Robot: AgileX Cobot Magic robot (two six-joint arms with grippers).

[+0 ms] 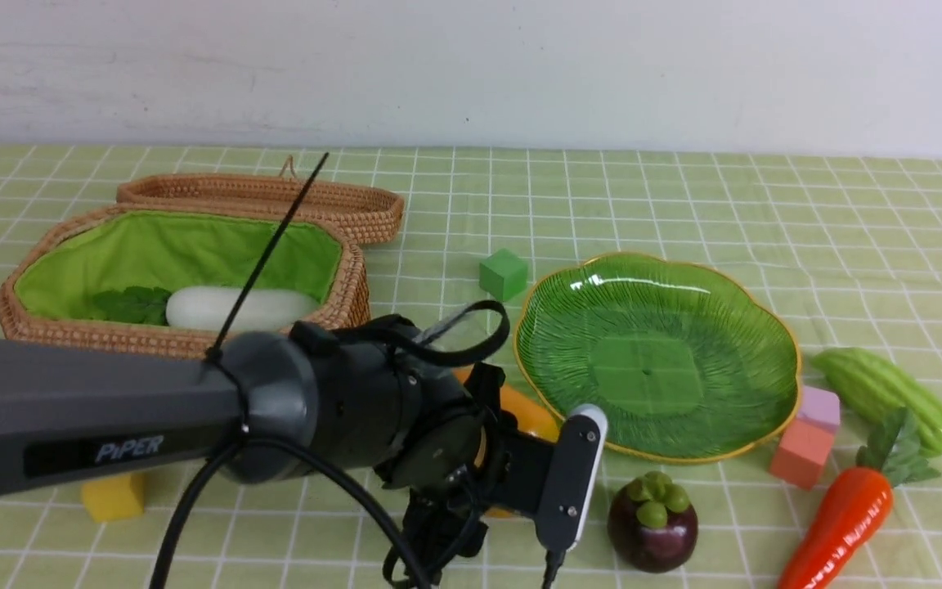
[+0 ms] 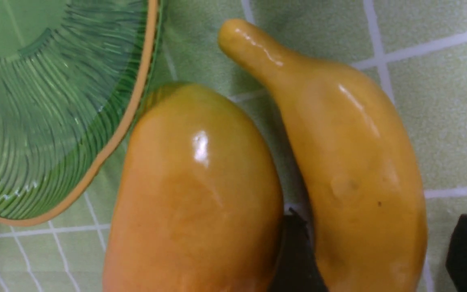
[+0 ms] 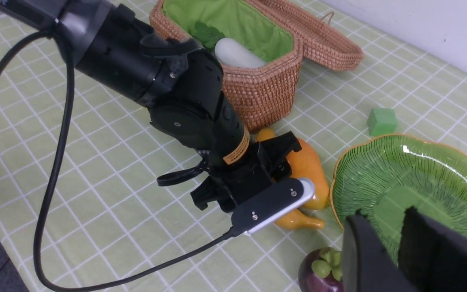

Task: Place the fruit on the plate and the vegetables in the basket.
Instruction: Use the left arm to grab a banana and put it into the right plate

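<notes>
The yellow banana [image 2: 351, 162] and the orange mango [image 2: 197, 194] lie side by side on the cloth, next to the green plate [image 1: 659, 352]. My left gripper [image 2: 379, 221] is open and straddles the banana: one finger sits between mango and banana, and the other stands a little off the banana's far side. The purple mangosteen [image 1: 652, 523] stands in front of the plate. A white radish [image 1: 234, 309] lies in the wicker basket [image 1: 185, 339]. The carrot [image 1: 843, 511] and the gourd [image 1: 884, 393] lie to the right of the plate. My right gripper [image 3: 385, 221] hangs well to the right of the plate, slightly open and holding nothing.
The basket's lid [image 1: 266, 196] lies open behind it. A green cube [image 1: 504, 274] sits behind the plate, a yellow cube [image 1: 115, 495] under my left arm, and lilac [image 1: 820, 406] and salmon [image 1: 802, 454] cubes at the plate's right edge. The left arm's cable [image 3: 55, 170] loops over the cloth.
</notes>
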